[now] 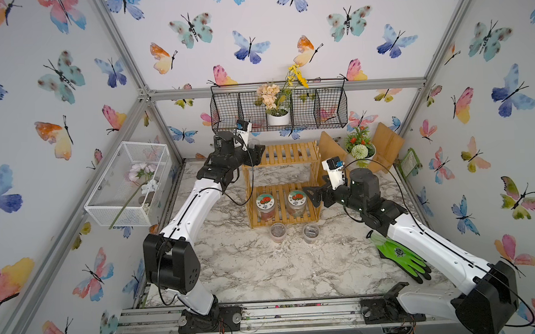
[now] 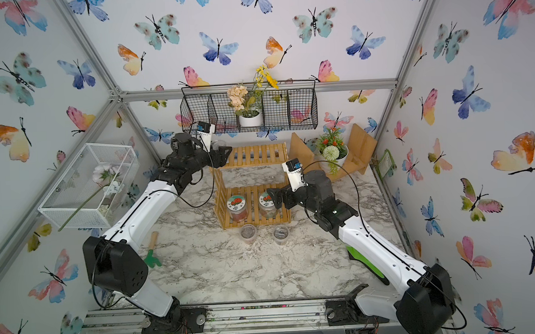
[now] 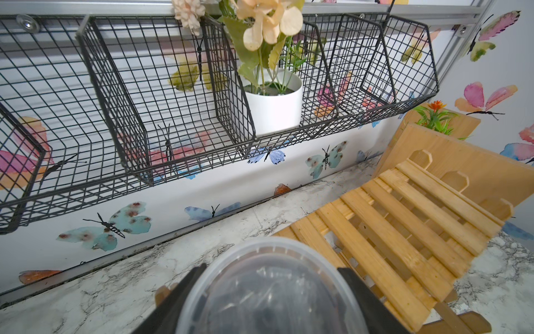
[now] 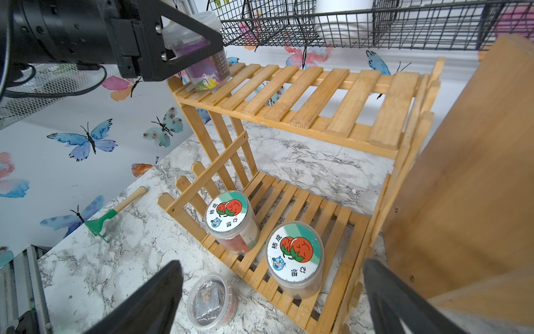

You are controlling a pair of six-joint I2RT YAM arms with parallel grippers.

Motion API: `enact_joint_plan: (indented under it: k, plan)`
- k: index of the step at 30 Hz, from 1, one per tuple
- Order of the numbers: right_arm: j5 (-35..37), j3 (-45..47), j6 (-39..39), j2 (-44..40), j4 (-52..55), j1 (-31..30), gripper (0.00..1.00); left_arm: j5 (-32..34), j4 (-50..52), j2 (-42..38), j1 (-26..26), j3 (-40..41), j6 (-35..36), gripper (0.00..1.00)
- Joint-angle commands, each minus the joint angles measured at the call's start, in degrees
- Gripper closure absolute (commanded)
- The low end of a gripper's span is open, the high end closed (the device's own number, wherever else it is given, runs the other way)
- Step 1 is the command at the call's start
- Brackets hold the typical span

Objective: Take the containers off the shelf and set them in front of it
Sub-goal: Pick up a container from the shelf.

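Right under the left wrist lens sits the clear lid of the purple cup (image 3: 271, 292). The left fingers (image 3: 170, 303) press against its rim on both sides, closed on it. In the right wrist view the cup stands upright at the left end of the top board of the shelf (image 4: 318, 95), its base at the slats. I cannot tell whether it is lifted clear.

On the lower board stand 2 jars with white, red-pictured lids, the left jar (image 1: 265, 206) and the right jar (image 1: 296, 203), side by side and not touching. The right fingers (image 4: 156, 295) are spread wide with nothing between them, hanging just above and beside the right jar.

In both top views 2 small lidded cups, the left cup (image 1: 278, 231) and the right cup (image 1: 311, 232), stand apart on the marble worktop (image 1: 264, 267), just in front of the shelf. A green glove (image 1: 400, 258) lies partly under the right arm. A small green rake (image 4: 115, 214) lies on the worktop left of the shelf.
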State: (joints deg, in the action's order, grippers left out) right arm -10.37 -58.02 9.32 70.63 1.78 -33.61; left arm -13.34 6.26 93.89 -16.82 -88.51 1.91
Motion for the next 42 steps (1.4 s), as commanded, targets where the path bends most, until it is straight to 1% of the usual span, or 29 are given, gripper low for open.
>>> enact_joint_plan:
  k: [1, 9, 16, 23, 33, 39, 42]
  plan:
    - [-1.4, -0.9, -0.5, -0.6, 0.6, 0.5, 0.0, -0.9, -0.9, -1.7, 0.3, -1.6, -0.6, 0.35]
    - [-2.2, -0.8, -0.6, -0.6, 0.6, 0.8, 0.0, -1.1, -0.6, -5.7, -0.8, 0.2, -0.8, 0.35]
    - [-3.0, -0.6, -0.3, -0.6, 0.5, 0.9, 0.0, -0.1, -0.7, -13.0, -2.4, 7.2, -1.0, 0.35]
    - [-4.0, -0.1, 0.1, -0.6, 0.2, 0.9, 0.0, 0.8, -0.2, -21.9, -3.9, 16.2, -1.7, 0.35]
    - [-6.1, 1.5, 0.9, -2.3, 0.7, 0.9, 0.01, 2.9, -1.2, -38.0, -6.1, 32.5, -4.8, 0.35]
    - [-7.1, 3.4, 1.4, -4.1, 1.3, 0.9, 0.01, 3.7, -1.5, -44.8, -7.3, 40.6, -6.7, 0.35]
    - [-7.5, 4.4, 1.6, -5.0, 1.4, 0.9, 0.01, 5.7, -1.5, -47.5, -8.8, 44.4, -7.6, 0.35]
